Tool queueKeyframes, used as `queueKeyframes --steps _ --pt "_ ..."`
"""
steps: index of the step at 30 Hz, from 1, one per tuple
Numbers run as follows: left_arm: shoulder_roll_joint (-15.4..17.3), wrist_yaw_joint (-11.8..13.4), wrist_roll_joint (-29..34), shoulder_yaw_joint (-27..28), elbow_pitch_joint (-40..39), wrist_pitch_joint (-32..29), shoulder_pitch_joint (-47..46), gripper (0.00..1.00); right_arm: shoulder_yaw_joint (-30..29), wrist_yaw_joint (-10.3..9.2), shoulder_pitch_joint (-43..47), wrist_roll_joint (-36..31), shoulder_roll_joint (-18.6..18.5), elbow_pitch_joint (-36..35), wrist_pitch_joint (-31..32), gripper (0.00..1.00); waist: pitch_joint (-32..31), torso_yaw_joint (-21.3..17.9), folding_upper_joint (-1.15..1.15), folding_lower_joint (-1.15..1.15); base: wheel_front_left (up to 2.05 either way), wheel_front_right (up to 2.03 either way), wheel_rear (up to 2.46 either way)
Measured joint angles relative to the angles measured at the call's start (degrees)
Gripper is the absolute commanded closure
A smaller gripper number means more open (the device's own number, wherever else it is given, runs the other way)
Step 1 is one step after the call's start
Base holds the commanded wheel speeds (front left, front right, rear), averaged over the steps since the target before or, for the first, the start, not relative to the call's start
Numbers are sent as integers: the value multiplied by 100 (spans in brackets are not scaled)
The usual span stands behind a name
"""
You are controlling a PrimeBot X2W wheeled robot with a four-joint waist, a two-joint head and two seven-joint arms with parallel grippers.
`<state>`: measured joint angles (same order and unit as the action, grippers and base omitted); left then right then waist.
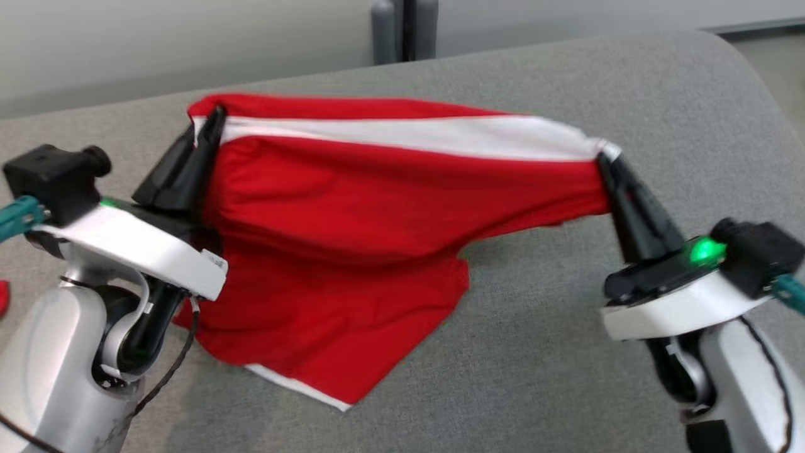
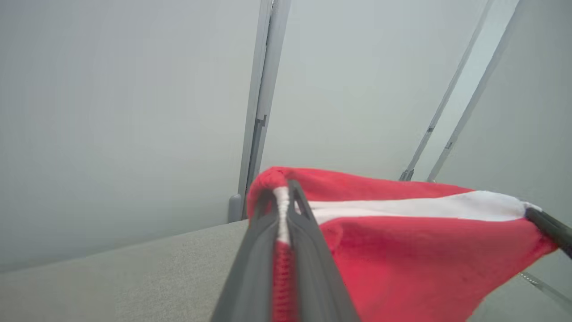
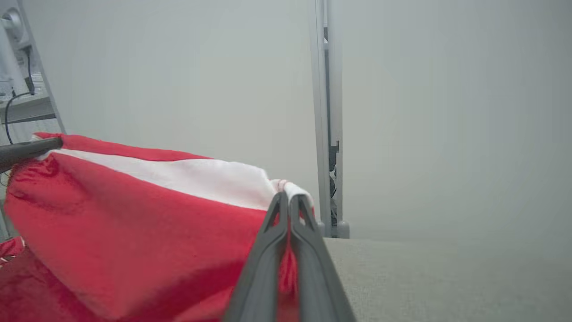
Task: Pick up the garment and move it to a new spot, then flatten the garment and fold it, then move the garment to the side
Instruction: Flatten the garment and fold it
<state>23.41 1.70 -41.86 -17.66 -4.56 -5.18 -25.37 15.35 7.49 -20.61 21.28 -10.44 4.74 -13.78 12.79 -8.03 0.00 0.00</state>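
Left gripper (image 1: pixel 207 129) and right gripper (image 1: pixel 607 160) are pinching the red garment (image 1: pixel 390 207), partly lifted, by its white-banded edge; flattening and folding are awaiting.

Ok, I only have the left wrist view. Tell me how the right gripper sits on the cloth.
Observer: In the right wrist view the right gripper is shut on the garment, pinching the end of its white band.
Operator: Report whether the whole piece is off the table.
Observer: No. In the head view the top edge hangs stretched between both grippers, but the lower part lies on the grey table.
Operator: Say where the bottom edge ends up.
Observer: A white-edged hem lies nearest the robot, on the left gripper side.
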Motion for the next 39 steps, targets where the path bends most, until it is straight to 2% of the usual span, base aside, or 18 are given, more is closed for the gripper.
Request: queueKeyframes --steps 5,7,8,11,17,21,28,29,34,36,39 --pt "-7 145 1 141 -635 73 -107 100 -279 1 -87 -32 -156 -647 168 100 -198 103 0 0 0 0 0" --pt "10 243 51 207 -1013 52 -246 100 -498 0 -231 -73 -259 -1133 323 100 -323 178 0 0 0 0 0" --pt "-10 345 60 259 -1367 23 -387 100 -693 1 -355 -124 -290 -1619 521 100 -426 228 0 0 0 0 0" --pt "-40 398 57 300 -1634 8 -482 100 -857 0 -412 -179 -286 -2026 732 100 -492 254 0 0 0 0 0" --pt "-41 501 41 302 -1841 -94 -511 100 -981 0 -410 -221 -207 -2368 1014 100 -513 253 0 0 0 0 0" --pt "-44 525 -8 274 -1746 -170 -514 100 -951 0 -425 -138 -181 -2218 1137 100 -434 244 0 0 0 0 0" --pt "-97 211 141 -12 13 -259 -1500 100 -447 0 -1666 526 -481 -592 1059 100 20 266 0 0 0 0 0" --pt "-205 93 247 -107 617 -177 -1984 100 -287 1 -2153 642 -522 -44 1003 100 164 285 0 0 0 0 0" --pt "-511 -152 634 -355 2253 169 -3279 100 52 2 -3456 860 -537 1285 667 100 528 354 0 0 0 0 0" --pt "-759 -279 773 -403 3145 488 -4066 100 41 2 -4233 682 -457 2179 452 100 731 397 0 0 0 0 0" --pt "-950 -497 851 -438 4659 845 -4939 100 49 8 -5319 483 48 3564 112 100 985 366 0 0 0 0 0"
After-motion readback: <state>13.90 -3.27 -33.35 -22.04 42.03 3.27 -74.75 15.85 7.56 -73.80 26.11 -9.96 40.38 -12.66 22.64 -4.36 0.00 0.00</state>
